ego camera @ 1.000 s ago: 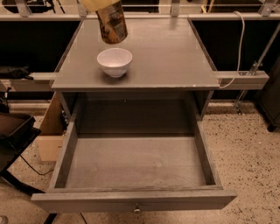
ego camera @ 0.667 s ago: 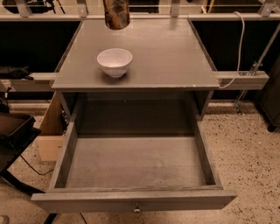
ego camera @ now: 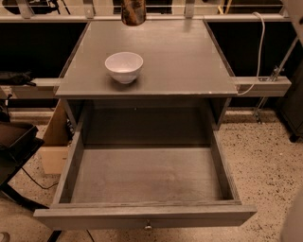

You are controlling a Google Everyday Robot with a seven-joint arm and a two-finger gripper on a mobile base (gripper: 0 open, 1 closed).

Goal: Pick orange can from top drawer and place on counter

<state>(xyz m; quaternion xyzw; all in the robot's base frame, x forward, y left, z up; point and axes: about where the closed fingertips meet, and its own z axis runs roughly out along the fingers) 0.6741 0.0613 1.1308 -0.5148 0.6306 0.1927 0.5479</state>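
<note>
The orange can (ego camera: 133,13) shows only as its brownish lower body at the top edge of the camera view, above the far edge of the counter (ego camera: 189,56). Its top is cut off by the frame. My gripper is out of view above that edge, so its hold on the can does not show. The top drawer (ego camera: 147,177) is pulled fully open below the counter, with a bare grey bottom and a small knob (ego camera: 148,226) on its front.
A white bowl (ego camera: 124,66) stands on the counter's left half. A white cable (ego camera: 259,47) hangs at the right by a side rail (ego camera: 262,86). A cardboard box (ego camera: 54,142) and a dark tray (ego camera: 16,139) stand left of the cabinet on the speckled floor (ego camera: 265,156).
The orange can has moved up and away toward the counter's far edge, and the gripper holding it has left the view. Bowl and drawer have not moved.
</note>
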